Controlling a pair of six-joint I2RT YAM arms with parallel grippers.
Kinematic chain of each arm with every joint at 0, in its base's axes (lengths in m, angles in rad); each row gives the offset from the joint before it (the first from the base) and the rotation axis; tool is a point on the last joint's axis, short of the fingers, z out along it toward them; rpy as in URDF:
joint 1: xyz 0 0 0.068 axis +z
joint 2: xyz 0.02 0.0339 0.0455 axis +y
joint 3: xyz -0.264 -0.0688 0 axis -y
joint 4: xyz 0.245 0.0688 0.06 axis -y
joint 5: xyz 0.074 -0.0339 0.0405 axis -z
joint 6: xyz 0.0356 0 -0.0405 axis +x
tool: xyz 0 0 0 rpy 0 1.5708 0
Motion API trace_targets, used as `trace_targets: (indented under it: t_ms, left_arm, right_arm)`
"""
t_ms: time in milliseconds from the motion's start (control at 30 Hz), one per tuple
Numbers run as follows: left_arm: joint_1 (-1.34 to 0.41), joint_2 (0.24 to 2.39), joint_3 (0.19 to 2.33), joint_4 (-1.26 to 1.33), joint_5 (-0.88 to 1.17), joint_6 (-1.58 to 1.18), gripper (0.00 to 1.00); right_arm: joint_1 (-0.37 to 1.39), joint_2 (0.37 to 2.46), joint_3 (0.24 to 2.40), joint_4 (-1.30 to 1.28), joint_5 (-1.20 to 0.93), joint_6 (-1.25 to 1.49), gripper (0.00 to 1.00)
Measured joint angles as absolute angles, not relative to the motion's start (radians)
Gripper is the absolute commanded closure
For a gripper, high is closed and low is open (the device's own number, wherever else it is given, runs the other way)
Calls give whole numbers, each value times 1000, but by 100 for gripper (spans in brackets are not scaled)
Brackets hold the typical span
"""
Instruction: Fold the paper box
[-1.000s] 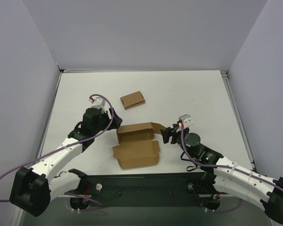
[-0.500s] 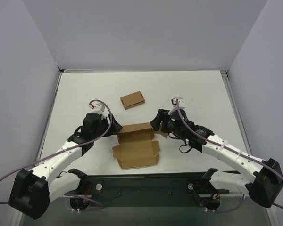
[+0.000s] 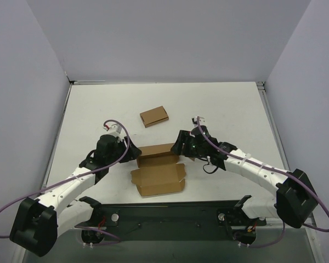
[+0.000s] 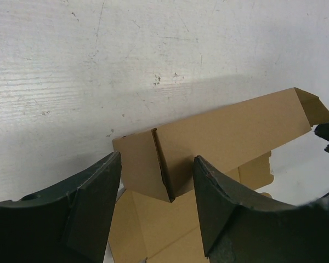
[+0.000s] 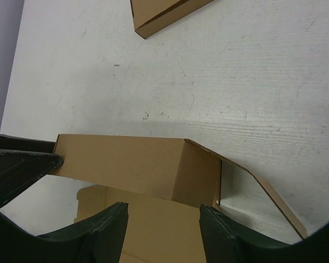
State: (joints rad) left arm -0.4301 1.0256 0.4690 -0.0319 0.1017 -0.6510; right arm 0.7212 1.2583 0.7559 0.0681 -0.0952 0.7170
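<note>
The white tabletop (image 3: 225, 109) carries the half-folded box (image 3: 156, 178) near its front middle, walls raised and a wide flap lying flat toward the near edge. A small flat box (image 3: 154, 116) lies well apart behind it. The left gripper (image 3: 135, 154) straddles the box's left end, jaws spread wide and holding nothing. The right gripper (image 3: 181, 147) does likewise at the right end.

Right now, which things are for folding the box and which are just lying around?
For the job: large brown creased cardboard box piece with flaps, left end effector, right end effector.
Just lying about: small flat brown cardboard box.
</note>
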Motion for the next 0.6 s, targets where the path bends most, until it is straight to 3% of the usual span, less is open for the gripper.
trace_targets:
  t_ms: [600]
  left_arm:
    - [-429,1004,432,30,131,-655,51]
  right_arm:
    - [701,1359,760,139,-143,727,53]
